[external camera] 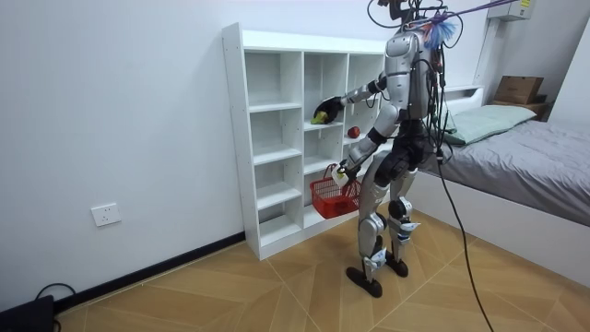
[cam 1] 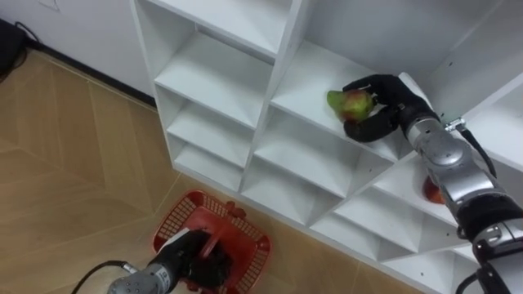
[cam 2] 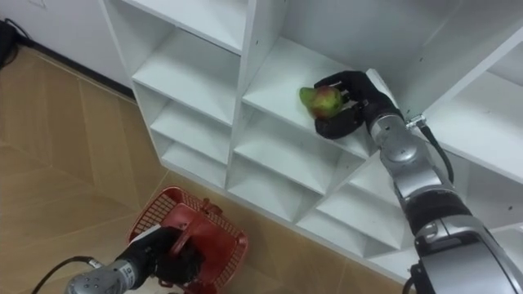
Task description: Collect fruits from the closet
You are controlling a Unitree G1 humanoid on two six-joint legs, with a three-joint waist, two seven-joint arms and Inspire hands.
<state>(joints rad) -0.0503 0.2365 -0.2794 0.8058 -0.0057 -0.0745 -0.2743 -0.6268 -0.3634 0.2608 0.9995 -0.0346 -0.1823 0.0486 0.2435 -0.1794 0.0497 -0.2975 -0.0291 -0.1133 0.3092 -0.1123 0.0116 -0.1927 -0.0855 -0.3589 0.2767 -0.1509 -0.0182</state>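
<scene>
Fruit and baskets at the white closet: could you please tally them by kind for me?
Fruit: 2, a green-and-red fruit held in the right hand's fingers and a red fruit on a lower shelf.
Basket: 1, the red basket held by the left hand.
Total: 3.

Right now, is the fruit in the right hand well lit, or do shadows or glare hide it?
Left eye view: the fruit is evenly lit, no glare, its right side covered by the curled right hand. Room view: it is a small green patch in a lightly shaded shelf compartment. Right eye view: the left hand reads dark against the red basket.
</scene>
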